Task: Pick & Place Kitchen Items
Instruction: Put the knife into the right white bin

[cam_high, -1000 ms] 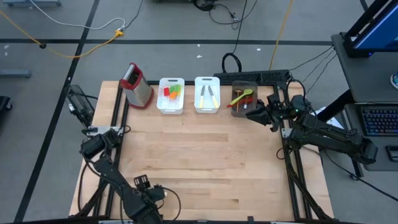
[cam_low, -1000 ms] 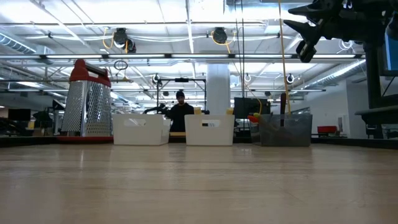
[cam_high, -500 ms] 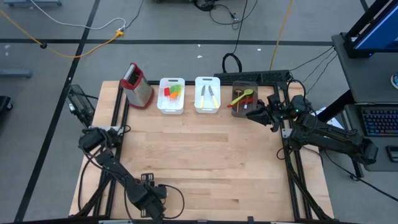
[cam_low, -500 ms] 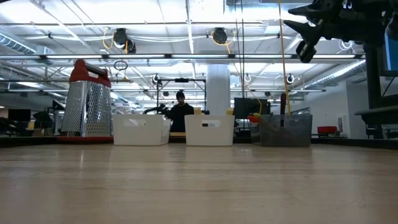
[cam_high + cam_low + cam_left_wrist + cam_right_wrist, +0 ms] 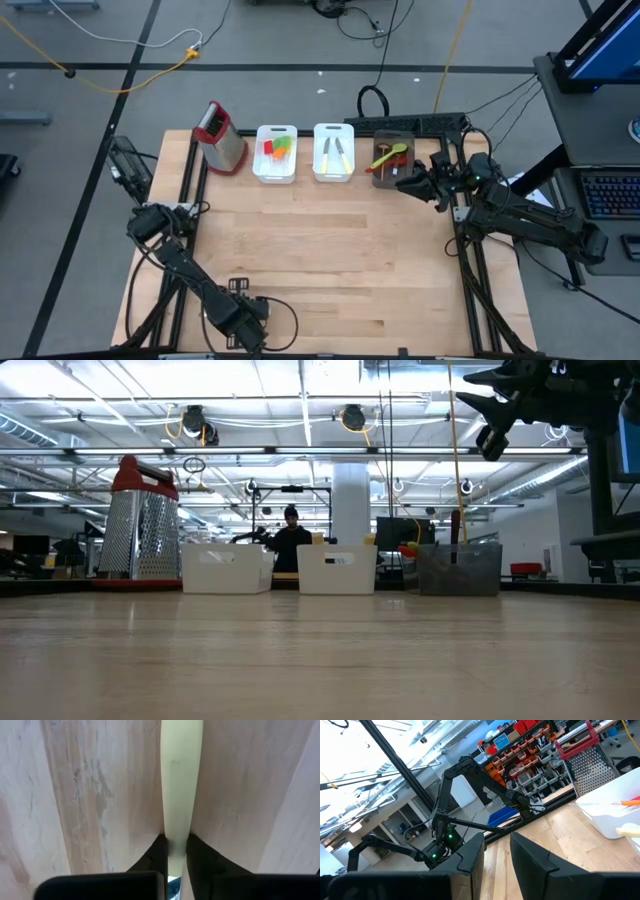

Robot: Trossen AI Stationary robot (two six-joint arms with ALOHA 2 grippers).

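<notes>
- L arm folded low over the near-left corner of the surface (image 5: 330,260), elbow by the left rail, wrist bent down at the front edge.
- L pincer (image 5: 174,851) pointing down at the wood, fingers (image 5: 156,854) pinching a cream handle (image 5: 180,780); rest of that utensil can't be made out.
- R arm reaches in from the right rail, held high & roughly level, R pincer (image 5: 402,184) just beside the dark bin (image 5: 392,158) at the back.
- R pincer fingers (image 5: 530,855) slightly apart, nothing between them.
- Dark bin holds a green spoon (image 5: 391,153) w/ red and wooden utensils.
- Middle white bin (image 5: 332,153): cream-handled knives (image 5: 333,152).
- Left white bin (image 5: 275,153): red, orange, green spatulas (image 5: 276,148).
- Grater (image 5: 219,137) at back left.
</notes>
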